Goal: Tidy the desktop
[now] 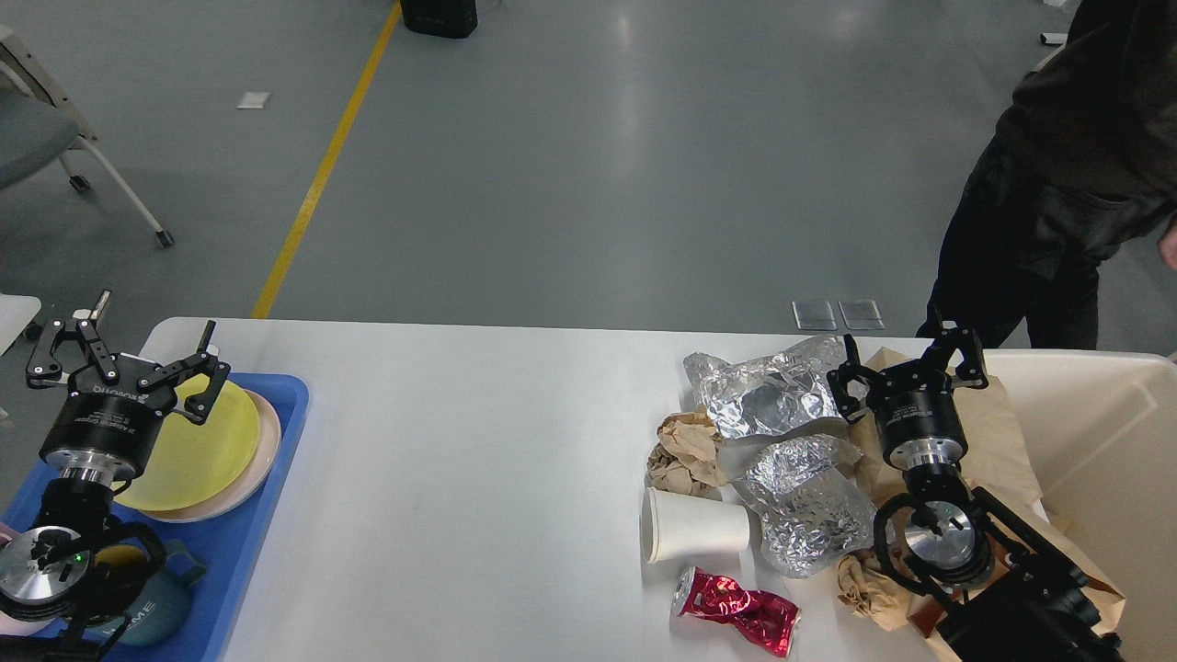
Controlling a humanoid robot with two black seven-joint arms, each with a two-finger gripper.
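The large white rectangular desktop [478,478] with rounded corners fills the lower half of the head view, its far edge bordering a grey floor.

At its left end lies a blue plastic tray [241,542] carrying a round yellow plate [198,446] stacked on a pale pink plate [262,450], and nearer the viewer a teal mug [156,611] partly hidden by the left arm. The left gripper [124,354] hangs above the far left corner of the tray, its two black fingers spread wide apart and holding nothing.

On the right half of the desktop lies a cluster of litter: two crumpled sheets of silver foil, one farther [763,395] and one nearer [809,506]; a ball of crumpled brown paper [685,450] to their left; a white paper cup [694,526] on its side, mouth to the left; and a crushed red can [740,611] nearest the viewer. A second wad of brown paper [860,584] lies by the right arm.

The right gripper [906,354] stands over the farther foil's right edge, fingers parted and empty. Beside it a cream plastic bin [1103,432] occupies the right end, brown paper [998,441] draped over its rim. A person in dark clothing [1057,175] stands beyond the bin.
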